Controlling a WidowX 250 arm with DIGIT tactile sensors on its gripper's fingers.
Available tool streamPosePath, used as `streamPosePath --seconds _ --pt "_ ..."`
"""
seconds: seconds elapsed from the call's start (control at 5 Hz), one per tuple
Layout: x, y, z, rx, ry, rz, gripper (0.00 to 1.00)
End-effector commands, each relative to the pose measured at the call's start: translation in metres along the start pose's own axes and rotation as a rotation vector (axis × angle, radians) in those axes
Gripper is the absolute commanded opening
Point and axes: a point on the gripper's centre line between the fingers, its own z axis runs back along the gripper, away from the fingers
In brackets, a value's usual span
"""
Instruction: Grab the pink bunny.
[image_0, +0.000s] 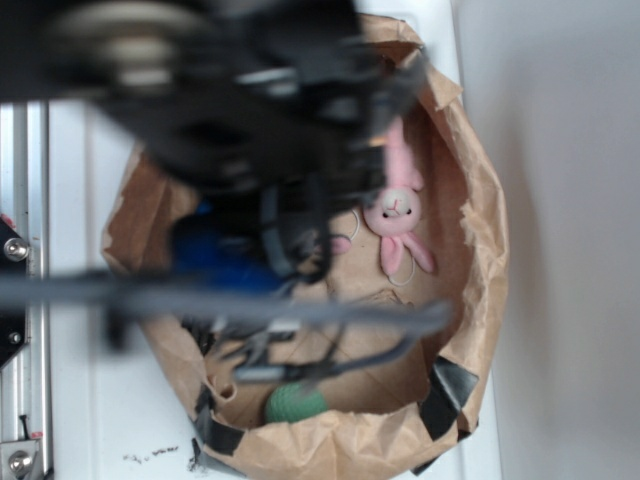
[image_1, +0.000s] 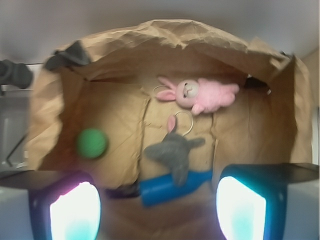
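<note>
- White desk carries a brown paper bag, mouth wide.
- Wrist view, left to right on the bag floor: green ball, blue cylinder, grey plush toy just above the cylinder.
- Pink bunny lies at the back wall, right of centre, apart from the grey toy.
- Pincer released, empty, above the bag.
</note>
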Motion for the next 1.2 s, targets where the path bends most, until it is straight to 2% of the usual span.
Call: streamPosePath --seconds 0.0,0.2,0.4,0.6,0.8,1.0 --pt "0.008 0.003 0.016 0.012 -0.052 0.004 1.00" --pt "0.008 0.003 0.016 0.012 -0.052 0.004 1.00" --pt "0.003 0.007 -0.034 0.145 0.007 0.042 1.00" --pt "0.001 0.013 -0.084 0.291 -0.007 0.089 1.00" --pt "-0.008 0.013 -0.114 0.292 0.006 0.246 1.00" --pt "-0.008 0.013 -0.114 0.292 0.006 0.246 1.00"
